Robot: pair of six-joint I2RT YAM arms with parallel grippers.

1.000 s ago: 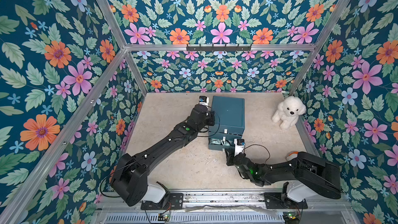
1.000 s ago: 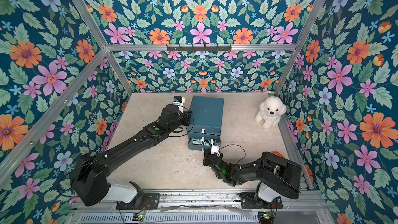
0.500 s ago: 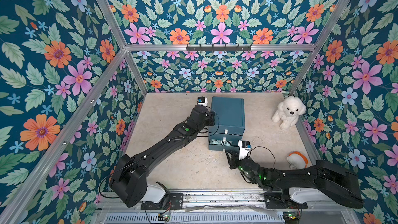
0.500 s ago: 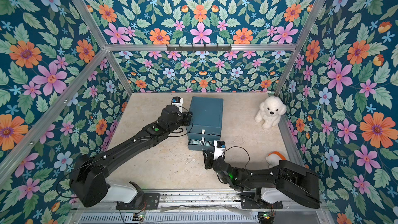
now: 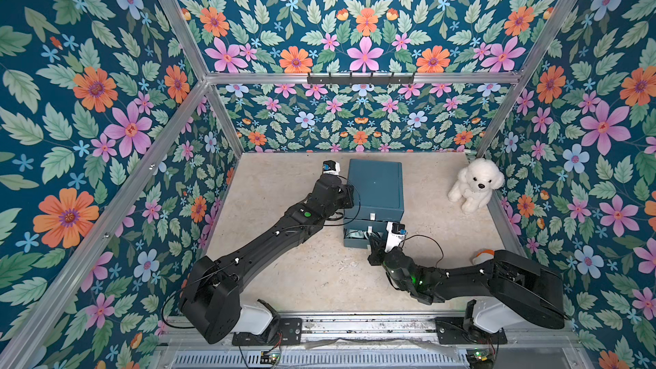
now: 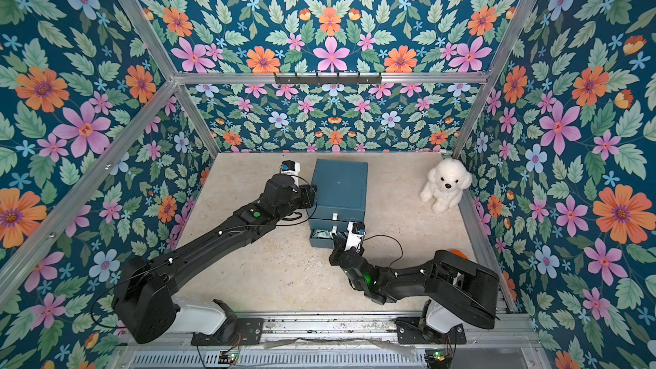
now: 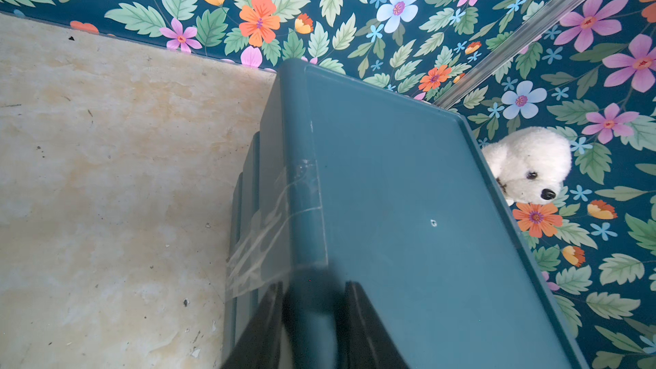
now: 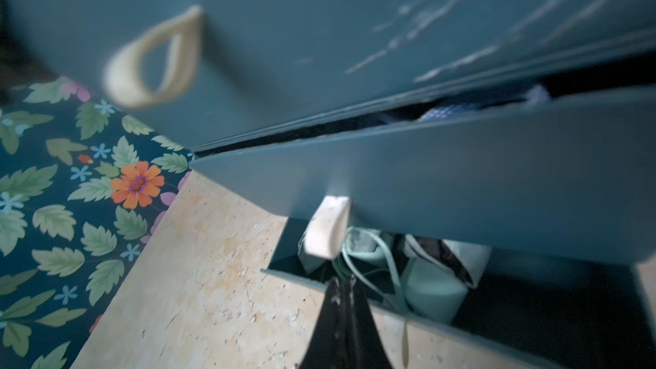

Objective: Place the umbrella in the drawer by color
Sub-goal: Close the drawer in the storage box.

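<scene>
The right fingers [image 8: 339,299] are now pressing together with nothing visibly between them, where a second ago they were standing partly apart, and their tip is hovering just at the near rim of the bottom drawer [image 5: 355,244], which is sitting pulled out from the teal cabinet [image 5: 376,186]. The mint-green umbrella [image 8: 433,289] is lying folded inside that drawer, its strap trailing toward the near rim beside the fingers. The middle drawer [image 8: 461,172] above is standing slightly ajar, with something blue and white showing in the gap. On the left, the left fingers [image 7: 362,317] are gripping the cabinet's top left edge, one on each side of it, apparently steadying it on the table [image 5: 284,278]. A plush dog [image 5: 475,184] is sitting well apart at the far right. The closing of the right fingers is suggesting that the umbrella is already dropped off, and that pushing the drawer shut is what is coming next.
</scene>
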